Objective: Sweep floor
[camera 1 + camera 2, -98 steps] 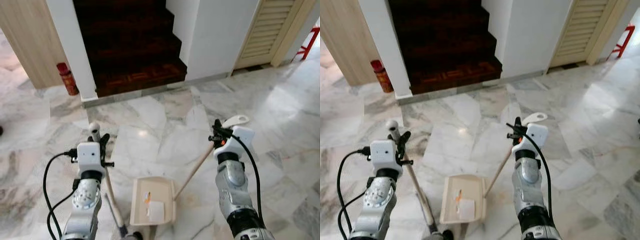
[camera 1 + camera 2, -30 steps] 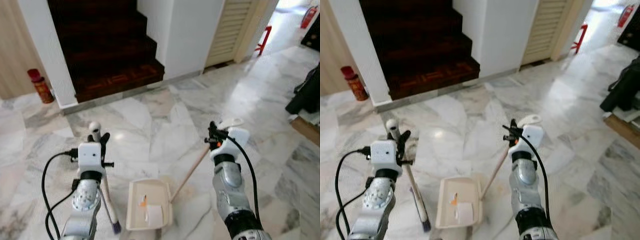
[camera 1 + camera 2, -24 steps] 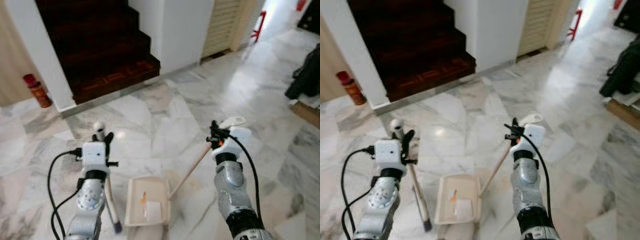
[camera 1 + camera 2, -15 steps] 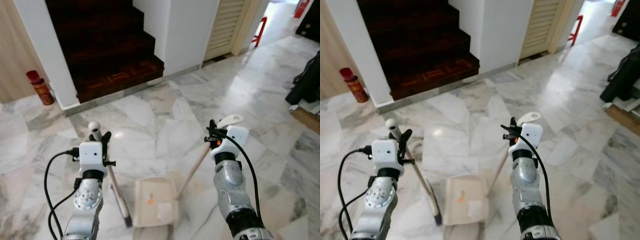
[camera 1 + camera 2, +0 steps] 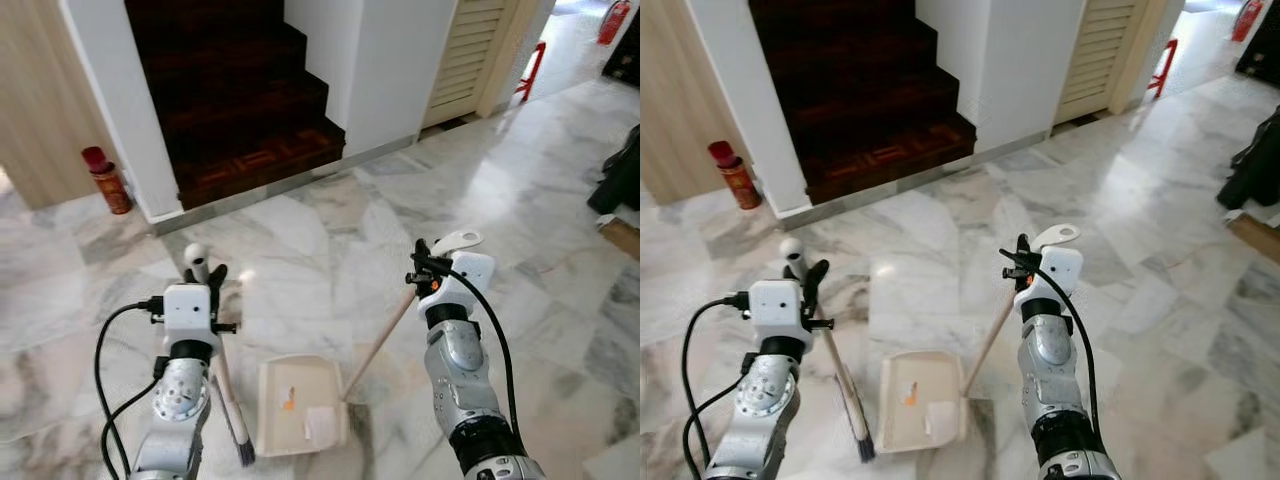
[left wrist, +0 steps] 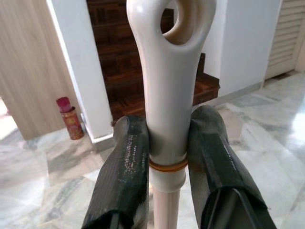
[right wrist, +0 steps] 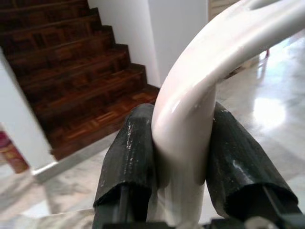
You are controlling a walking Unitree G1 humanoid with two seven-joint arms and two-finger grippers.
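On the marble floor point(image 5: 330, 250) directly below the robot's head camera lay a cream dustpan point(image 5: 300, 405), sitting at about six o'clock in the head view, with a white scrap of paper point(image 5: 320, 424) and a small orange crumb point(image 5: 290, 404) resting inside its tray. Its long handle point(image 5: 385, 335) rose from the middle of the pan's right edge toward two o'clock, ending in a white looped grip that the right gripper point(image 7: 176, 143) pinched between both black fingers point(image 7: 128, 157), the pads pressed against either side of the white plastic. At about eleven o'clock from the pan, the left gripper point(image 6: 167, 148) clamped the broom point(image 5: 222, 385) just under its white, holed top end, fingers point(image 6: 125, 167) snug on both sides of the shaft. That shaft ran down toward five o'clock to a dark bristle head point(image 5: 243, 452) touching the floor just beside the pan's left edge. Farther off, at twelve o'clock, dark wooden stairs point(image 5: 245, 110) climbed between white walls point(image 5: 390, 60). A red canister point(image 5: 106, 180) stood at ten o'clock against a wooden panel point(image 5: 45, 100), and a louvred door point(image 5: 475, 50) stood at one o'clock.
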